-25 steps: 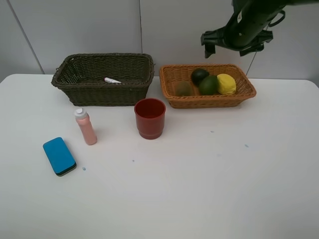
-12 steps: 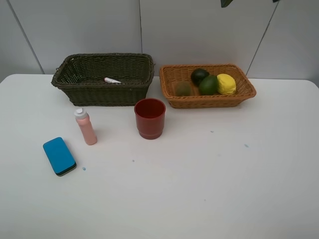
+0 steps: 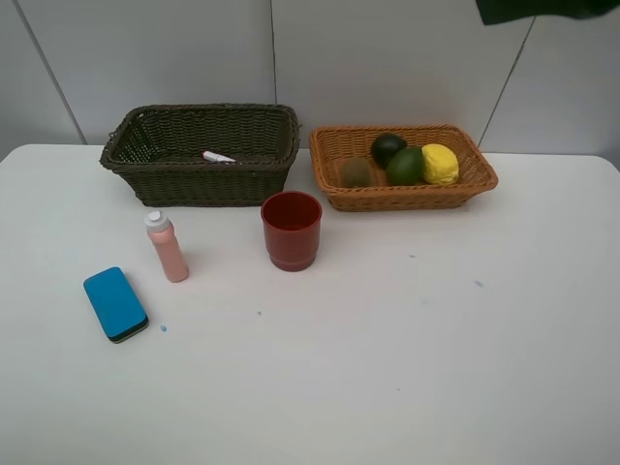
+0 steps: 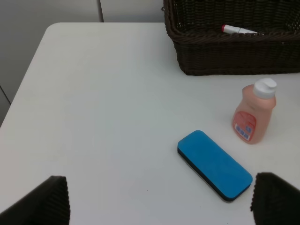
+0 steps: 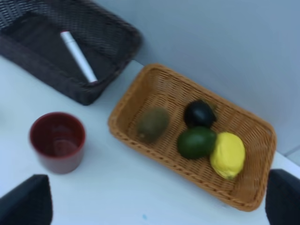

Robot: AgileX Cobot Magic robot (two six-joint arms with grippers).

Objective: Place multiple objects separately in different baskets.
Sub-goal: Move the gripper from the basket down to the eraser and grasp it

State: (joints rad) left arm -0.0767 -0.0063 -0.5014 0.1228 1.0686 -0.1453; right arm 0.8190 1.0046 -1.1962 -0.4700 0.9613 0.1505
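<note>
Brown kiwi (image 3: 355, 172) — faint against orange basket (image 3: 407, 200)

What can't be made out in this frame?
- Right arm, exterior high: cut off by the top edge; only a dark sliver shows.
- Left arm: outside the exterior high view.
- Left fingertips and right fingertips, wrist views: cropped at the corners.
- Pink bottle label, left wrist: print too small.
- Marker, right wrist: blurred.
</note>
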